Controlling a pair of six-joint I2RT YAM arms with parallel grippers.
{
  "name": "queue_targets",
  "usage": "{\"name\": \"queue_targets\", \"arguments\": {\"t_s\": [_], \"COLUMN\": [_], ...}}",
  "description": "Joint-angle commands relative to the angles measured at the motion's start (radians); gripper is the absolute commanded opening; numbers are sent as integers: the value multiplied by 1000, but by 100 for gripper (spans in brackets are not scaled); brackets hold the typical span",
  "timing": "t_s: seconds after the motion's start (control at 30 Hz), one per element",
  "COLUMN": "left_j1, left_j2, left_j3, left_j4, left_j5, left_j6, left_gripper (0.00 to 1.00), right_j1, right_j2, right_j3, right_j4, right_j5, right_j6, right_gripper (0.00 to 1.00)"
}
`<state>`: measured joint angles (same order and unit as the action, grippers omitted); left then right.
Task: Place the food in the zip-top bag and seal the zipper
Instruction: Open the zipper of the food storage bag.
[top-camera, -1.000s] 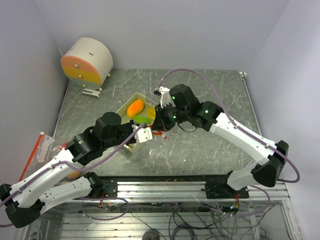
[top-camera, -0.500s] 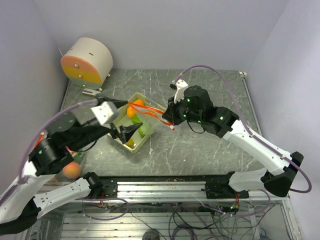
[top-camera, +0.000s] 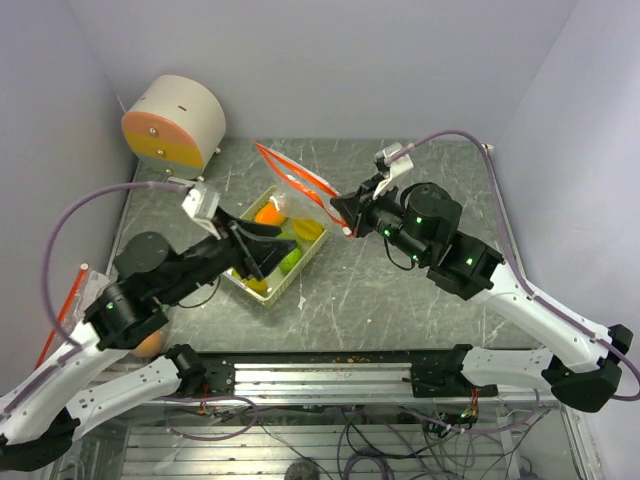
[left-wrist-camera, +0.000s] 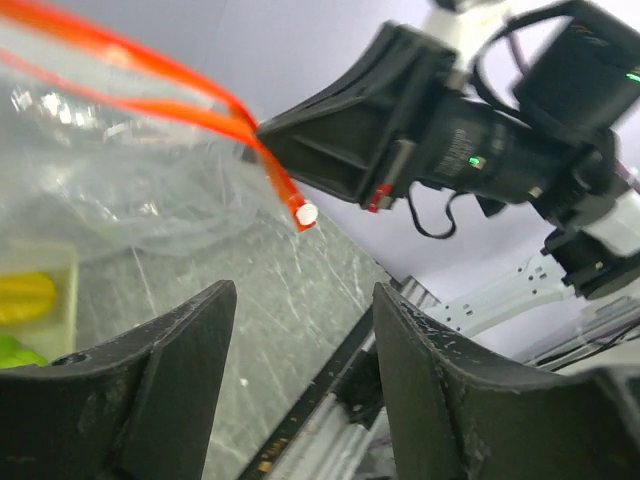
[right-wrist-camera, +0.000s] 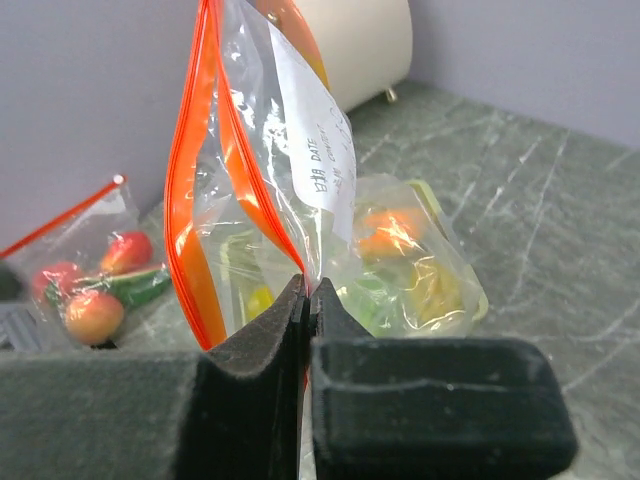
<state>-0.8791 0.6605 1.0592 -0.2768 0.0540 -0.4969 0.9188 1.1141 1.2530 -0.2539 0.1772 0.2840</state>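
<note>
My right gripper (top-camera: 343, 216) (right-wrist-camera: 307, 285) is shut on one corner of the clear zip-top bag (right-wrist-camera: 290, 150), right at its orange zipper (top-camera: 295, 180). The bag hangs raised above the table, its white label facing the right wrist camera. Under and behind it, the pale tray (top-camera: 262, 290) holds the food: an orange mango (top-camera: 267, 213), a yellow piece (top-camera: 308, 228) and a green piece (top-camera: 291, 262). Over the tray's near side hovers my left gripper (top-camera: 262, 248) (left-wrist-camera: 305, 292), open and empty, apart from the bag.
A round white and orange drum (top-camera: 175, 122) stands at the back left. A second bag with red, peach and green pieces (right-wrist-camera: 95, 285) lies at the left edge, beside a peach (top-camera: 147, 343) under my left arm. Walls close in on three sides.
My left gripper has let go of the bag, opened and moved up. My right gripper has carried the bag's corner up and to the right.
</note>
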Motion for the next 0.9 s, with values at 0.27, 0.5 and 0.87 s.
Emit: {"name": "queue_targets", "arguments": {"t_s": [0.27, 0.5, 0.87], "left_j1": [-1, -1, -1], "left_j2": [94, 12, -18], "left_j3": [-114, -197, -271], "left_j4": [263, 324, 367], "left_j5": [-158, -289, -405], "left_j6": [-413, -474, -491], "left_gripper": [52, 51, 53], "right_j1": [215, 248, 280], "right_j2": [21, 6, 11], "right_j3": [-73, -102, -112], "right_j4": [275, 300, 307], "right_j5": [286, 328, 314], "right_j6": [-206, -241, -246], "right_gripper": [0, 0, 0]}}
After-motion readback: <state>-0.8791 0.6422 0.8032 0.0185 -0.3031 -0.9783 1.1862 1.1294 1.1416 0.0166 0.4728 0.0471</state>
